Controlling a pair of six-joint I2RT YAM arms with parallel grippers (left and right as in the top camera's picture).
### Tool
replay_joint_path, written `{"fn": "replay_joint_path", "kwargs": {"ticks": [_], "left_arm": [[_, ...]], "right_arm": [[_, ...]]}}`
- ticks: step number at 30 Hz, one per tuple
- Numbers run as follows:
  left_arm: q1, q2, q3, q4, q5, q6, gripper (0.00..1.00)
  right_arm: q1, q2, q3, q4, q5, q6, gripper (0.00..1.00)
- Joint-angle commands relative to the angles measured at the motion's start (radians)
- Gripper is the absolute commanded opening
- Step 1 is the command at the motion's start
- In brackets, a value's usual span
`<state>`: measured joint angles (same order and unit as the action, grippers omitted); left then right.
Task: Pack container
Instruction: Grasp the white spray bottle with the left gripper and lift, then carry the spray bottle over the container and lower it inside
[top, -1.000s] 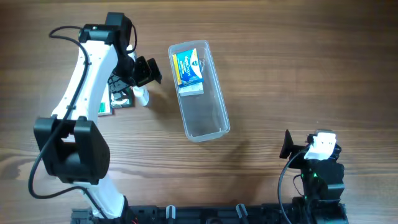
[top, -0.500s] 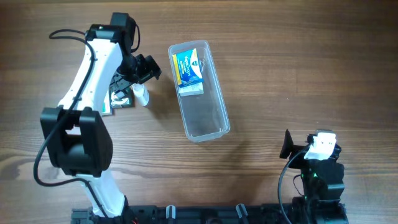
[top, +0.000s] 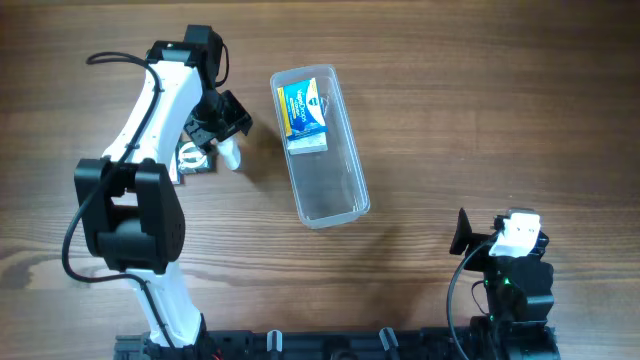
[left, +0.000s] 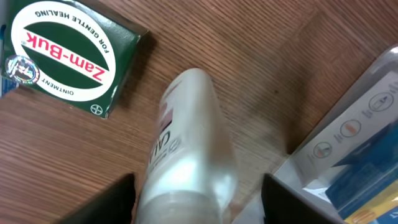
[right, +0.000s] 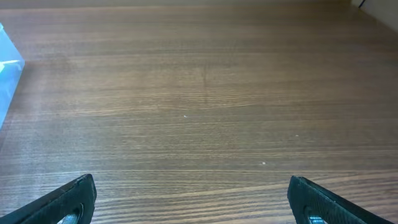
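The container (top: 336, 192) is a long clear tub lying mid-table, with a blue and white packet (top: 302, 110) in its far end. Left of it, a white tube (top: 229, 153) lies on the wood. My left gripper (top: 222, 130) is down over the tube's upper end. In the left wrist view the tube (left: 189, 137) lies between the fingers of that gripper (left: 198, 199); the left finger is against it and a gap shows at the right finger. The container's wall (left: 323, 155) is just to the right. My right gripper (top: 465, 232) rests open and holds nothing.
A green Zam-Buk box (left: 65, 53) lies beside the tube, partly under the left arm (top: 190, 160) in the overhead view. The right wrist view shows bare wood between the right gripper's fingertips (right: 193, 199) and a corner of the container (right: 7, 68) at far left.
My left arm has shifted slightly to the right and away, over the tube, and its jaws have narrowed around it. The right arm has not moved.
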<state>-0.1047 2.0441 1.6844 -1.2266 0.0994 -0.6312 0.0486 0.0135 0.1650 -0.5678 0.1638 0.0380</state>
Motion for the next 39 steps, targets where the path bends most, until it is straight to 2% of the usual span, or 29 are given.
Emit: {"fn": "replay_joint_path", "kwargs": {"ticks": [1,10,13,24,31,39], "left_arm": [[-0.004,0.003,0.018,-0.001,-0.011,-0.01,0.47],[-0.004,0.003,0.018,0.0,-0.011,-0.01,0.12],[-0.004,-0.003,0.018,0.003,-0.011,-0.01,0.07],[-0.022,-0.137,0.018,0.074,-0.012,-0.01,0.04],[-0.105,-0.235,0.018,0.191,-0.027,-0.01,0.04],[-0.192,-0.381,0.018,0.181,-0.049,-0.005,0.04]], "right_arm": [[-0.004,-0.009,-0.005,0.003,-0.009,0.016,1.0],[-0.004,-0.008,-0.005,0.003,-0.009,0.016,1.0],[-0.004,-0.007,-0.005,0.003,-0.009,0.016,1.0],[-0.004,-0.006,-0.005,0.003,-0.009,0.016,1.0],[-0.004,-0.006,-0.005,0.003,-0.009,0.016,1.0],[-0.004,-0.006,-0.005,0.003,-0.009,0.016,1.0]]}}
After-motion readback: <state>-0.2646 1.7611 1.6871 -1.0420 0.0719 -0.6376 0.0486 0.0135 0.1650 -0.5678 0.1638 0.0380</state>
